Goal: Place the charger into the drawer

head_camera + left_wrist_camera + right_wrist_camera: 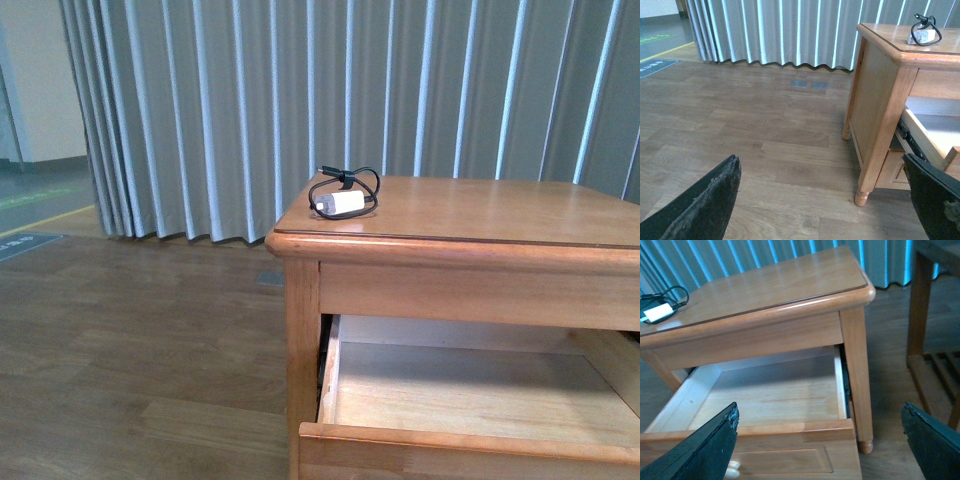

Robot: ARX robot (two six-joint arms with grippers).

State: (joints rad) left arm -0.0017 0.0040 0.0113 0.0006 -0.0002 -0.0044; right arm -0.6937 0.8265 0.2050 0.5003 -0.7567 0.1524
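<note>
The charger (338,204), a small white block with a black cable looped behind it, lies on the cabinet top (480,210) near its front left corner. It also shows as the charger (921,36) in the left wrist view and the charger (659,312) in the right wrist view. The drawer (450,440) below the top is pulled out, its pale wood inside bare. My right gripper (817,445) hangs open in front of the drawer (790,429). My left gripper (822,200) is open low over the floor, left of the cabinet. Neither arm shows in the front view.
Grey pleated curtains (300,100) hang behind the cabinet. Wood floor (130,350) stretches to the left. A pale round knob (732,471) sits on the drawer front. Another wooden piece of furniture (935,315) stands close on the cabinet's right side.
</note>
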